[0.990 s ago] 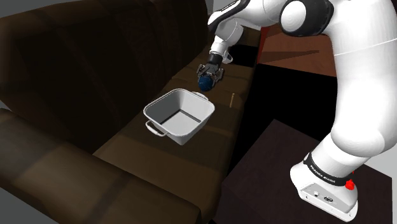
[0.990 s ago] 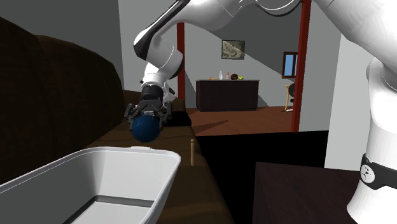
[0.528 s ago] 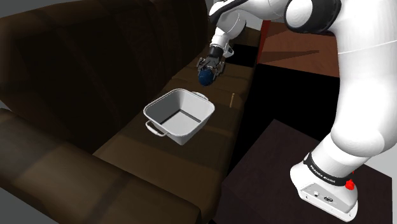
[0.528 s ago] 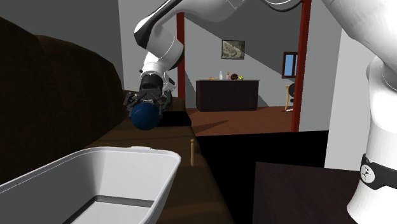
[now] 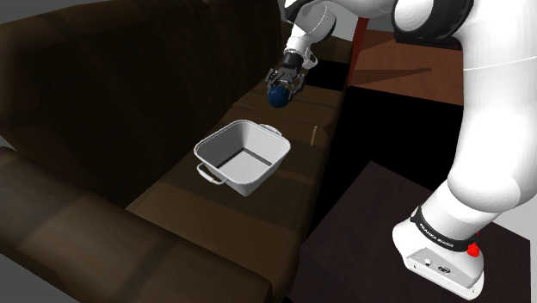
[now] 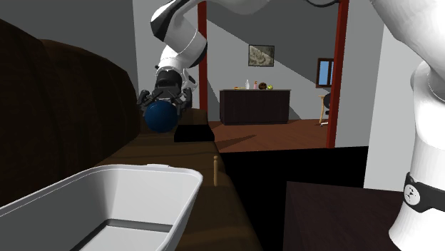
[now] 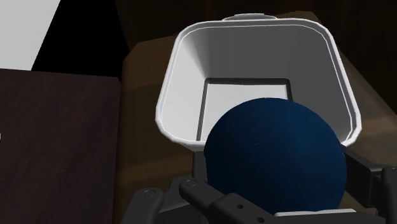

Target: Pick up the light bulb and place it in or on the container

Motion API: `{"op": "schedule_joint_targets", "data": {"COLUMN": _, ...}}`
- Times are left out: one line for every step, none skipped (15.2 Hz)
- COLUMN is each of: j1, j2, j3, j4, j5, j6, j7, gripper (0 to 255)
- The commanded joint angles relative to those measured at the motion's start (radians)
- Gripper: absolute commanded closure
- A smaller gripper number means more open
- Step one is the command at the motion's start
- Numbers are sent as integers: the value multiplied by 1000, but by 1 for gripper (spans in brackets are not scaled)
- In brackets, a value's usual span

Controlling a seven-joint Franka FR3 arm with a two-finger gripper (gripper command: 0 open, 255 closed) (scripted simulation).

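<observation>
1. the white container point(image 5: 258, 176), a deep tub with a handle at each end, sits on the seat of a dark brown sofa point(image 5: 95, 95).
2. the light bulb point(image 5: 277, 96) is drawn as a dark blue ball. it hangs in the air above the container and beyond its far end, touching neither the tub nor the cushions.
3. the black gripper point(image 5: 280, 89) has its fingers clamped on the light bulb, one on either side, and the ball bulges out from between them toward the container.
4. in the second exterior view the light bulb is higher than the container's rim and farther back along the sofa, well apart from the tub.
5. in the wrist view the ball covers part of the container's nearer wall and floor, and the tub's open mouth lies ahead of the gripper.
6. a small upright wooden peg point(image 5: 313, 134) stands on the sofa's front edge, near the container's far corner but apart from it.
7. the white arm point(image 5: 482, 129) rises from a dark stand point(image 5: 361, 224) beside the sofa, well apart from the container, and reaches over past the tub's far end.
</observation>
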Motion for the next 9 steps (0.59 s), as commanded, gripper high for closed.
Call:
{"op": "schedule_joint_targets", "data": {"j1": 25, "j2": -29, "j3": 10, "j4": -43, "j5": 10, "j6": 31, "j7": 16, "gripper": 255}}
{"op": "schedule_joint_targets", "data": {"j1": 41, "j2": -46, "j3": 16, "j4": -71, "j5": 16, "j6": 52, "j7": 24, "gripper": 255}}
{"op": "schedule_joint_targets", "data": {"j1": 56, "j2": -61, "j3": 23, "j4": -98, "j5": 23, "j6": 73, "j7": 32, "gripper": 255}}
{"op": "schedule_joint_targets", "data": {"j1": 71, "j2": -75, "j3": 29, "j4": -122, "j5": 30, "j6": 94, "j7": 40, "gripper": 255}}
{"op": "schedule_joint_targets", "data": {"j1": 86, "j2": -88, "j3": 37, "j4": -145, "j5": 37, "j6": 114, "j7": 49, "gripper": 255}}
{"op": "schedule_joint_targets", "data": {"j1": 101, "j2": -101, "j3": 44, "j4": -166, "j5": 45, "j6": 134, "j7": 58, "gripper": 255}}
{"op": "schedule_joint_targets", "data": {"j1": 116, "j2": -112, "j3": 52, "j4": -186, "j5": 53, "j6": 154, "j7": 68, "gripper": 255}}
{"op": "schedule_joint_targets", "data": {"j1": 131, "j2": -122, "j3": 60, "j4": -204, "j5": 60, "j6": 174, "j7": 77, "gripper": 255}}
{"op": "schedule_joint_targets", "data": {"j1": 145, "j2": -132, "j3": 68, "j4": -221, "j5": 68, "j6": 194, "j7": 87, "gripper": 255}}
